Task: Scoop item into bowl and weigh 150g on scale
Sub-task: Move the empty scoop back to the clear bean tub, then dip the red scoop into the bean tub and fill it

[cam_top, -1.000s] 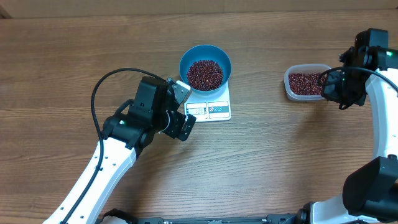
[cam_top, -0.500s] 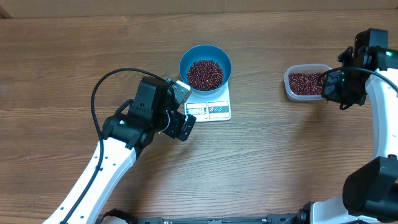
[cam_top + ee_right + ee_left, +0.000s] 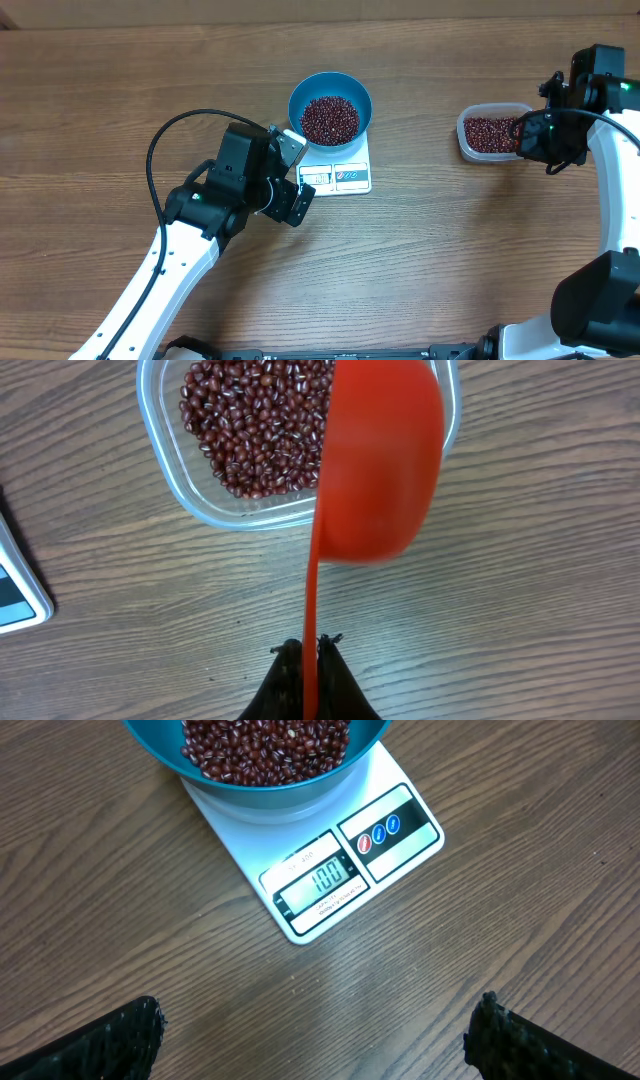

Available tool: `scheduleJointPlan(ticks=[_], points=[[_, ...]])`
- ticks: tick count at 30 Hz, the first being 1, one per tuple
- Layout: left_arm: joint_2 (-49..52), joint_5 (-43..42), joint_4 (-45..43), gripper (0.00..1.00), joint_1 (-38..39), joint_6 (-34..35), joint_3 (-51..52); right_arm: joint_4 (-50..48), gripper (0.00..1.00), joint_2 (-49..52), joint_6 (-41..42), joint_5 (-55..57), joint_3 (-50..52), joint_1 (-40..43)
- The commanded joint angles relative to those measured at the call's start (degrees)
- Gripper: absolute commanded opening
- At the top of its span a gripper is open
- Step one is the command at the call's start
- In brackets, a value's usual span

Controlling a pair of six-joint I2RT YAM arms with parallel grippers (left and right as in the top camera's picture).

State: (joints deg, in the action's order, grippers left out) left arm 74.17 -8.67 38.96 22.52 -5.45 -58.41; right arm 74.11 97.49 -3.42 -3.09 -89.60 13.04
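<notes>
The blue bowl (image 3: 330, 107) (image 3: 255, 765) holds a heap of dark red-brown beans (image 3: 329, 118) (image 3: 265, 745) and stands on the white scale (image 3: 336, 175) (image 3: 330, 860), whose display reads 100. My left gripper (image 3: 292, 170) (image 3: 318, 1040) hovers open just left of the scale's display end, with nothing between its fingers. My right gripper (image 3: 310, 650) (image 3: 530, 135) is shut on the thin handle of a red scoop (image 3: 378, 460). The scoop's cup hangs over the right part of a clear tub (image 3: 170, 470) (image 3: 490, 132) of beans.
The wooden table (image 3: 420, 260) carries only the scale with the bowl and the clear tub at the right. A black cable (image 3: 160, 150) loops off the left arm. The right arm's base stands at the lower right (image 3: 600, 300).
The right gripper with the scoop has shifted very slightly; the left arm, bowl and scale have not moved.
</notes>
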Motion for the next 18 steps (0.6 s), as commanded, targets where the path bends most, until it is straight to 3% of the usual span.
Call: scheduleJointPlan(ticks=[1,18], points=[[0.44,0.31,-0.22,1.00,0.37,0.35,0.20,-0.74,0.04,0.63,-1.22,-0.90,0.31,0.22],[0.44,0.31,-0.22,1.00,0.37,0.35,0.20,-3.63,0.04,0.63,-1.64,-0.83,0.31,0.22]])
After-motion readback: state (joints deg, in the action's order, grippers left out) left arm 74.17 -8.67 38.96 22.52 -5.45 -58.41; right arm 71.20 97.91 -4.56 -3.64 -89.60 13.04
